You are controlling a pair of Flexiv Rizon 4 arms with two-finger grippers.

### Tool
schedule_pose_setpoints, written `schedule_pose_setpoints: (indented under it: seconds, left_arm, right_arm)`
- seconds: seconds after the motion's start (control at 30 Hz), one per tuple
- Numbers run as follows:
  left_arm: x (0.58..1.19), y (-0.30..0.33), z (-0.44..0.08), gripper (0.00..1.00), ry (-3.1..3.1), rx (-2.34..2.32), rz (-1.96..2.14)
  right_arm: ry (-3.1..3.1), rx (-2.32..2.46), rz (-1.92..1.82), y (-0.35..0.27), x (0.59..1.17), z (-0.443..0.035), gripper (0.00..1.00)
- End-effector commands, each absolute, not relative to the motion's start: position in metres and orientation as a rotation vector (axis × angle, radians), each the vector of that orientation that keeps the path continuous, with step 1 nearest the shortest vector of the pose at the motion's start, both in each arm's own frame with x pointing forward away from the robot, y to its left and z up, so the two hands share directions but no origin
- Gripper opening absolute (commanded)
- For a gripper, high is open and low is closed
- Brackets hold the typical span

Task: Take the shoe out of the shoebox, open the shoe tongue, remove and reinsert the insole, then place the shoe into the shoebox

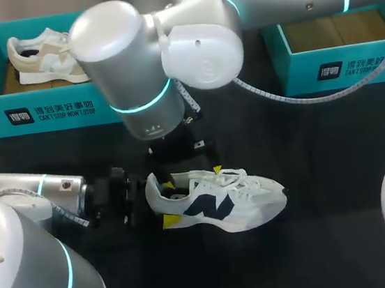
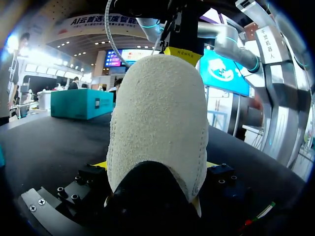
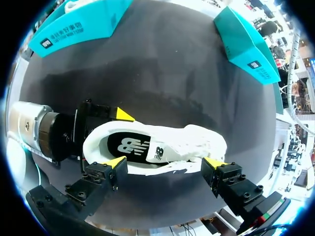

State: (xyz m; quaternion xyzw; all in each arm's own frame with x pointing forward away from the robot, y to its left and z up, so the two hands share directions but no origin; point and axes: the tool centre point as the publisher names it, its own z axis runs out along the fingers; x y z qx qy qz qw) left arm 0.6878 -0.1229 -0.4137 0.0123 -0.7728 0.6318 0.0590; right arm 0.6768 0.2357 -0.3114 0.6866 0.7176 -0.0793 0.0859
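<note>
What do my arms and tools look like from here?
Both arms, left arm and right arm, are rounded silver-white with glowing cyan rings at joints. A white cable hangs under the right. Left tool and right tool are black, bolted blocks with yellow tips.

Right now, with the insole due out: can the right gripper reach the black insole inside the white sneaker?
Probably yes: the right gripper hangs open above the white sneaker, its black insole exposed in the upturned mouth.
</note>
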Motion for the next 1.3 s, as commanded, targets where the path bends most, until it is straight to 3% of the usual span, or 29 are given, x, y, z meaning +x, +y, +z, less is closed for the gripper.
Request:
schedule_pose_setpoints:
  seconds: [0.03,1.3]
  left_arm:
    - [0.689,-0.123,-0.414,0.0,-2.343,0.038,1.911]
    - [0.689,-0.123,-0.414,0.0,-2.343,0.038,1.911]
  right_arm:
    - [1.717,2.142,-0.354,0.245,0.668,-0.321,1.0]
    - [1.387,2.128,-0.341,0.213,0.676,-0.349,1.0]
